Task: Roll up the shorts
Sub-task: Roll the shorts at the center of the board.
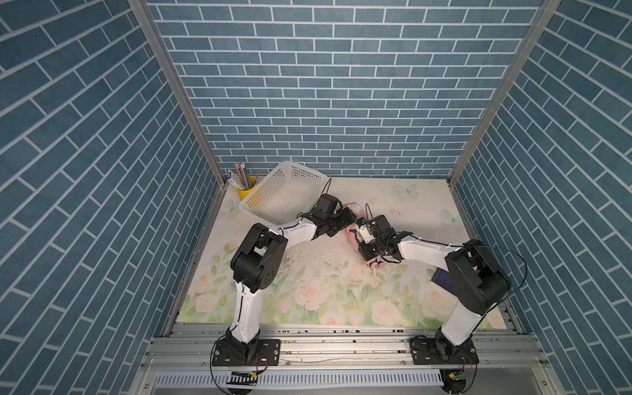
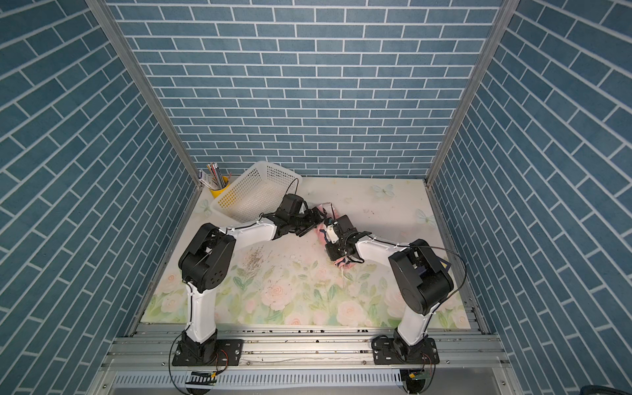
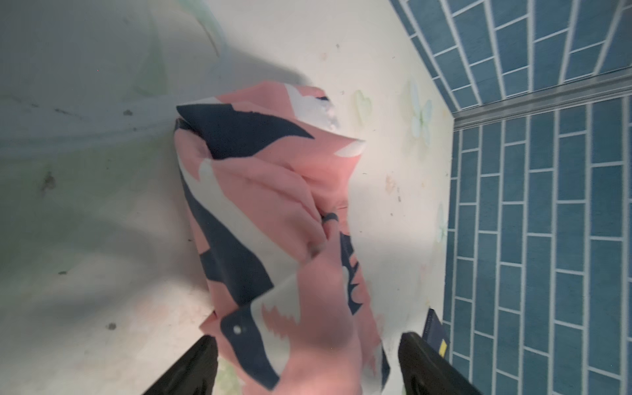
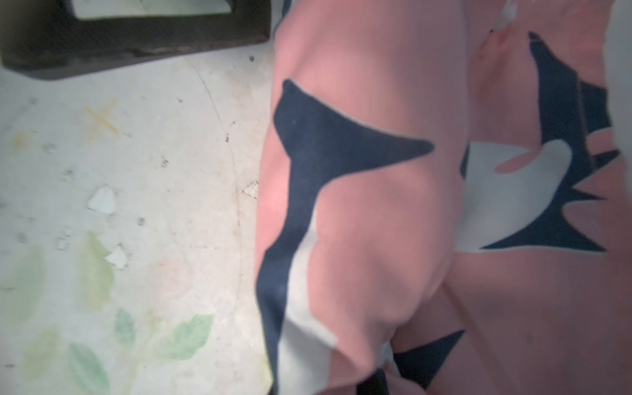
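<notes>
Shorts (image 3: 273, 205) loosely rolled on bench mid-rear, 3 o'clock of basket (image 1: 263, 198); long axis roughly 12-to-6. Left gripper (image 3: 306, 338) at 9 o'clock, jaws spread astride roll. Right gripper (image 1: 363, 241) at 3 o'clock; jaws' state untellable.

Both top views look steeply down from high up, sharing the whole table (image 1: 328, 253). Both wrist cameras look down from very near, sharing the shorts (image 3: 273, 191) (image 4: 376, 239): mid-frame for the left, right half for the right.
</notes>
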Controlling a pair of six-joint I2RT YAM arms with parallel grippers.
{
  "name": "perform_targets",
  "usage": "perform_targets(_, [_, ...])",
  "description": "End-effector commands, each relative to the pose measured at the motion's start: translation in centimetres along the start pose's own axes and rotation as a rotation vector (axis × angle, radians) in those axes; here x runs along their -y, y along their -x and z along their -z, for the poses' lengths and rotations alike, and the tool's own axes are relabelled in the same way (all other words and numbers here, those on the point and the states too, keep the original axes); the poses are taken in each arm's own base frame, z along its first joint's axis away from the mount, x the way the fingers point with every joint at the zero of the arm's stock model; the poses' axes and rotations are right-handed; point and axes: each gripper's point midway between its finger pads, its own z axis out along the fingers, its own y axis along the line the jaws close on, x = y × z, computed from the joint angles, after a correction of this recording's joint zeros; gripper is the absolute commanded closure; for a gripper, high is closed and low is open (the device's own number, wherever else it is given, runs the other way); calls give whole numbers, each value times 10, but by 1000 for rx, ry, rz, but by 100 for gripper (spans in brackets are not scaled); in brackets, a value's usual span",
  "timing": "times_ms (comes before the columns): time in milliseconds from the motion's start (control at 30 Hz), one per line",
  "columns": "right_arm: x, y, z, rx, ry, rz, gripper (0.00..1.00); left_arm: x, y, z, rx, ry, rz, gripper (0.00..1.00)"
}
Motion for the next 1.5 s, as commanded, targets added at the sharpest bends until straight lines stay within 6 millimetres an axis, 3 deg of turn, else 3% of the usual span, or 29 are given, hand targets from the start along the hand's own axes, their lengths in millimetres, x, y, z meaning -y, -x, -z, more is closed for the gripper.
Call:
perform_targets(0, [-38,-21,2,-59,347,-200,91,17,5,21,48,-54,-67,10])
perform_targets(100, [-40,-21,7,-38,478,-307,92,15,2,31,65,-50,-96,10])
perform_targets(200, [-39,-22,9,-31,578,-392,92,2,-6,27,41,-17,-118,9])
perform_targets(633, [-24,-36,-1,-38,724,-607,89,-33,-14,-34,-15,86,-131,14])
perform_targets(767, [-21,-40,-5,-52,743,-628,84,-33,-11,-40,-3,79,-116,26])
perform_targets(867, [-18,-42,-6,-54,741,-644,72,-34,-12,-45,-11,79,-101,53])
perform_targets(933, [-16,-40,-4,-47,725,-640,63,-34,-11,-46,-10,82,-93,76])
perform_targets(1000, [-12,-37,-1,-41,685,-617,57,-34,-10,-46,-12,87,-91,96])
perform_targets(1033, [-8,-35,1,-38,643,-595,54,-32,-10,-46,-15,88,-91,100])
perform_targets(1133, [5,-28,13,-21,492,-522,48,-31,-8,-45,-20,98,-88,100])
perform_targets(1267, [30,-20,30,6,135,-351,40,-29,-9,-46,-33,107,-76,100])
perform_targets(1400, [27,-6,49,54,-171,-95,31,-29,-10,-46,-47,112,-61,100])
perform_targets(1467, [18,1,52,71,-224,-30,30,-30,-11,-47,-51,119,-53,100])
